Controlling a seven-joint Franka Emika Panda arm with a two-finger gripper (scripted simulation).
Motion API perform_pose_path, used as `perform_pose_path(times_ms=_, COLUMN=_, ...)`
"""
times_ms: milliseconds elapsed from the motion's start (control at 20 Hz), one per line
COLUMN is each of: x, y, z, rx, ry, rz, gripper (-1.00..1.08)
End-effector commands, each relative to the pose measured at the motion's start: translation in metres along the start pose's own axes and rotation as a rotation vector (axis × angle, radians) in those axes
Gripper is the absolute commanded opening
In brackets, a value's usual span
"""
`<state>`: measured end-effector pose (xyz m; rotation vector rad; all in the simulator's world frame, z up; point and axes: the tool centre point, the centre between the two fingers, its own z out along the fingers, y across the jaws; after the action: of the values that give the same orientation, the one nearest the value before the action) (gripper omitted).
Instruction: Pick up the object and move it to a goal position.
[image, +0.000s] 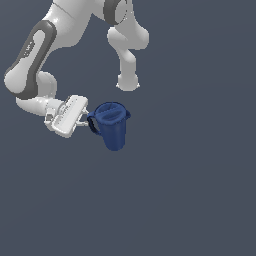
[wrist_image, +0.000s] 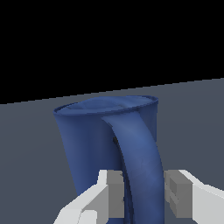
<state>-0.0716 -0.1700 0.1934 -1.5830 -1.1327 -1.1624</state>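
Blue plastic pitcher (image: 113, 126) stands upright on the dark grey floor (image: 190, 200), lid on top, and its loop handle (wrist_image: 139, 162) sits right between the pincer's (image: 85, 120) 2 fingers (wrist_image: 114, 192). From the wrist view, the pads flank the handle closely, yet I cannot tell whether they are clamped on it or only around it. White arm (image: 35, 55) reaches in behind the pincer.

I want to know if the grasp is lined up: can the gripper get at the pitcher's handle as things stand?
Probably yes. In the wrist view the gripper has a finger on each side of the handle of the pitcher, with no gap to be seen on either side. I cannot tell whether the jaws are closed on it yet.
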Motion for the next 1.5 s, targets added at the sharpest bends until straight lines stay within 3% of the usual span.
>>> perform_pose_path(times_ms=0, x=0.0, y=0.0, z=0.0, rx=0.0, ry=0.0, rz=0.001, gripper=-1.0)
perform_pose_path(times_ms=400, x=0.005, y=0.001, z=-0.002, rx=-0.001, ry=0.0, rz=0.0, gripper=-1.0)
perform_pose_path(times_ms=850, x=0.062, y=0.012, z=-0.017, rx=0.001, ry=0.001, rz=-0.001, gripper=-1.0)
perform_pose_path(times_ms=1200, x=0.067, y=0.014, z=-0.018, rx=0.0, ry=0.0, rz=-0.001, gripper=-1.0)
perform_pose_path(times_ms=1450, x=0.086, y=0.013, z=-0.009, rx=0.001, ry=0.0, rz=0.0, gripper=-1.0)
